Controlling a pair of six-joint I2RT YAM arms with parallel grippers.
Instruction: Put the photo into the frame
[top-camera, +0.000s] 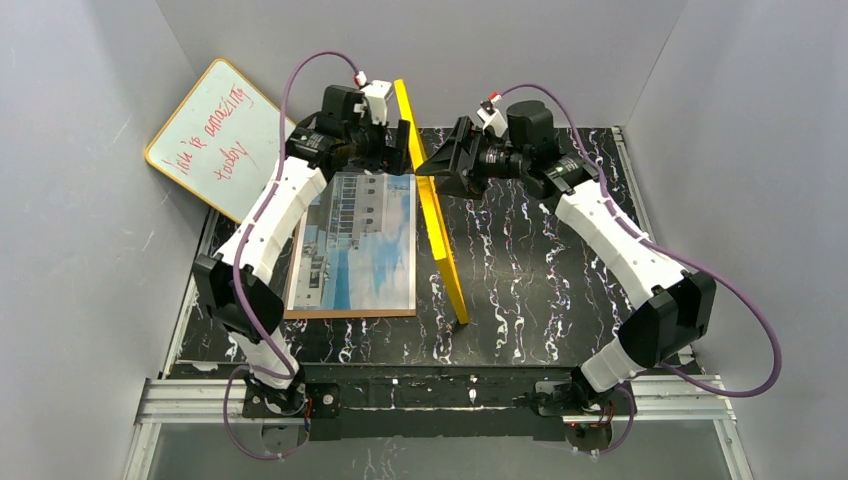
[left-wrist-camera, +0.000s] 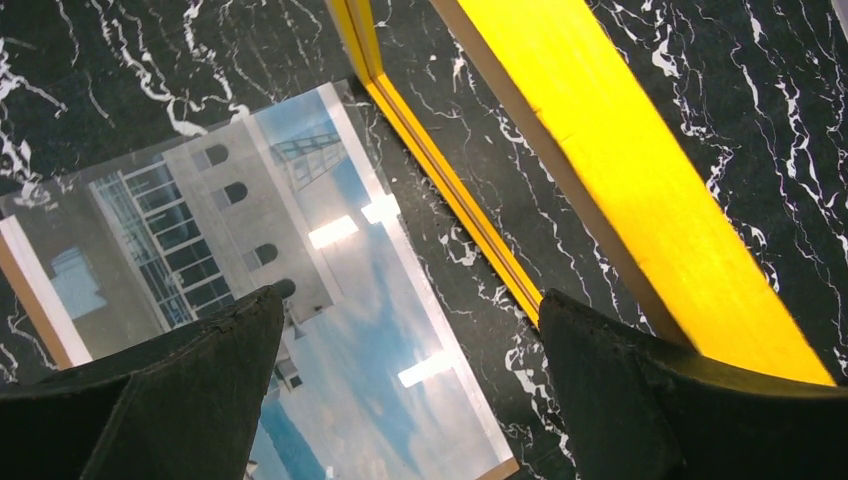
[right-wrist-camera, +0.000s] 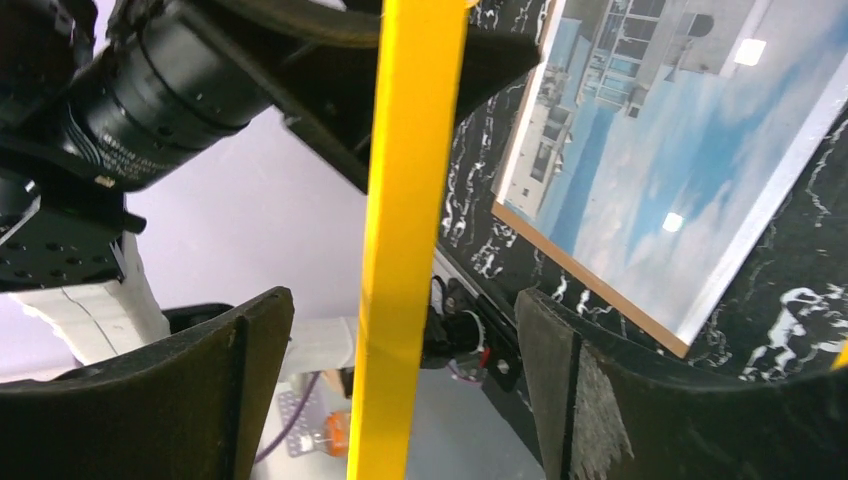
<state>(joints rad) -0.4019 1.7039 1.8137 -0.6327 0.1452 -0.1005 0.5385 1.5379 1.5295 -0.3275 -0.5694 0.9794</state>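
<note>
The yellow frame (top-camera: 440, 225) stands on its long edge on the black marbled table, running from near to far between my arms. The photo (top-camera: 355, 245), building and blue sky face up, lies flat on a brown board left of the frame; its glossy surface reflects lights. My left gripper (top-camera: 392, 150) is open at the frame's far top end. In the left wrist view it (left-wrist-camera: 410, 320) hovers over the photo (left-wrist-camera: 330, 300), with the frame (left-wrist-camera: 620, 170) beside its right finger. My right gripper (right-wrist-camera: 402, 300) is open around the frame's bar (right-wrist-camera: 405, 200), touching neither finger.
A yellow-rimmed whiteboard (top-camera: 215, 135) with red handwriting leans in the back left corner. Grey walls close in the table on three sides. The marbled table (top-camera: 540, 280) right of the frame is bare.
</note>
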